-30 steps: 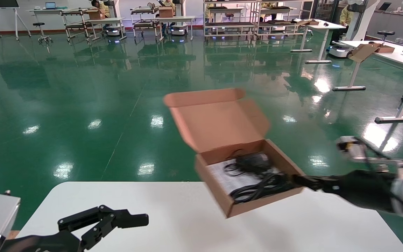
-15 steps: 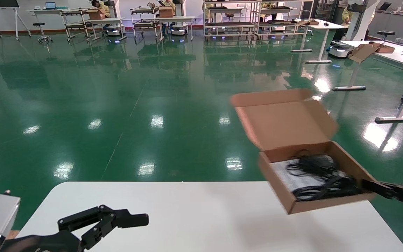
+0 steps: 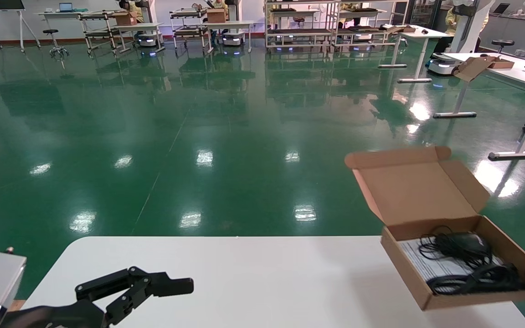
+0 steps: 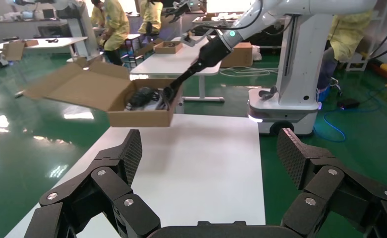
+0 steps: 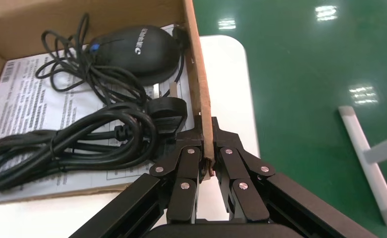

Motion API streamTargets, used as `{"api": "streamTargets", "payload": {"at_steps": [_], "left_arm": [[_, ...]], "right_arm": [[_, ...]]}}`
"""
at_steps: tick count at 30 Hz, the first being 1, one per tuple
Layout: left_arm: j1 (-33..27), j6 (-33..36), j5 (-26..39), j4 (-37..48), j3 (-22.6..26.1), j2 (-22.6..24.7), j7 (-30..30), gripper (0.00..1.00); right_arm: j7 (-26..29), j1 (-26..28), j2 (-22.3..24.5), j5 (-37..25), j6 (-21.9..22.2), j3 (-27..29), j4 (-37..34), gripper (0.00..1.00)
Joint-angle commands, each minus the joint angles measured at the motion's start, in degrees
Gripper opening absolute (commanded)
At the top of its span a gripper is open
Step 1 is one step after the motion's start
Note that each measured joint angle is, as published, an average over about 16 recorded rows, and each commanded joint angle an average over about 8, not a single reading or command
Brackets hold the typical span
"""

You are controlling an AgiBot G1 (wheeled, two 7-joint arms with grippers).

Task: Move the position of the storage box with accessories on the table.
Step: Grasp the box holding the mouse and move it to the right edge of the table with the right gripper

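Head view, lower left of the frame: the left gripper is held high over the near corner of the table, fingers spread wide apart with nothing between them, and the left wrist view confirms those textured pads stand well apart. Across the bare white top, over to the lower right of the frame, there's the storage box, lid flap thrown open and leaning back, held up over the table's far right edge, part of it out past the tabletop. Inside, a black mouse with its looped cable lies on a white printed sheet, a bundled black cord just in front. At the far right edge, the right gripper is clamped tight on the box's side wall, one finger inside, one outside.
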Motion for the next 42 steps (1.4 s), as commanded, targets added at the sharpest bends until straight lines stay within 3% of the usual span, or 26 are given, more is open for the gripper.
{"api": "streamTargets", "payload": {"at_steps": [1,20,42], "left_arm": [[0.0,0.0,0.0,0.0,0.0,0.0,0.0,1.00],[0.0,0.0,0.0,0.0,0.0,0.0,0.0,1.00],[0.0,0.0,0.0,0.0,0.0,0.0,0.0,1.00]], "right_arm": [[-1.6,-1.0,0.3,1.1,-0.1,0.4,-1.3,0.00],[-15.6,-11.8,-2.4,11.6,-2.2,4.7,-11.7,0.00],[-29.2,-10.3,-8.2,14.8,-2.7,8.0,-25.3,0.00]]}}
